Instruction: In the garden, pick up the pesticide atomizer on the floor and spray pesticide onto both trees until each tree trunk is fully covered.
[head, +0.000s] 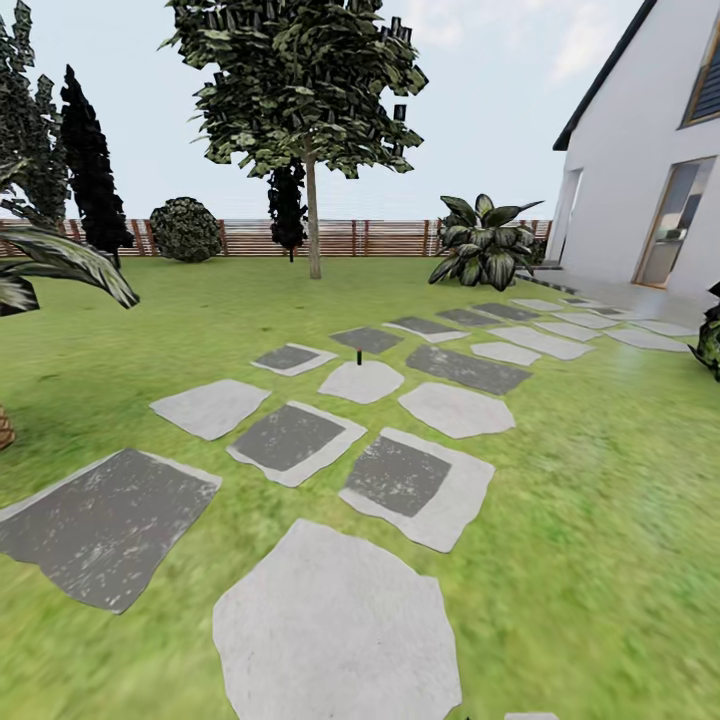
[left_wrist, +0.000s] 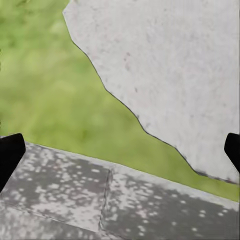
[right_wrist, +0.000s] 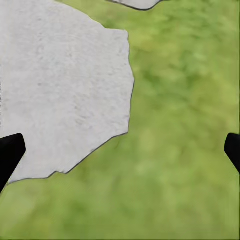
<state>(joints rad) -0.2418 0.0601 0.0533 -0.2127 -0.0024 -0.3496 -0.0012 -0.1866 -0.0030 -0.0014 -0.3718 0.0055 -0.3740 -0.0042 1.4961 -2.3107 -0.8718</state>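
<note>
Grey stone path: pale and dark stepping stones (head: 335, 630) run from the near foreground across the lawn (head: 600, 500) toward the white house (head: 650, 150).
Head view, tree: one tall tree (head: 300, 80) with a bare trunk (head: 313, 225) stands far ahead, near the slat fence (head: 380, 237); dark conifers (head: 92, 170) and a round shrub (head: 185, 229) to its left.
Head view, possible target: a small dark upright object (head: 358, 355) stands at the edge of a pale stone midway along the path; too small to tell whether it is the atomizer.
Head view, room: open grass on both sides; a palm frond (head: 60, 260) crowds the left edge, broad-leafed plant (head: 487, 240) near the house.
Left wrist view, claw: left claw (left_wrist: 120, 150) has dark fingertips (left_wrist: 10, 152) at both picture edges, spread wide, nothing between them; below lie a dark slab, a grass strip and a pale stone.
Right wrist view, claw: right claw (right_wrist: 120, 150) likewise spread wide and empty, over grass beside a pale stone.
Handling judgement: an atomizer should be light, rigid, smooth plastic, easy to tip; best taken around the body or neck, upright, nozzle forward.
Approach judgement: driving along the path looks unobstructed; stone edges appear flush with the grass.
</note>
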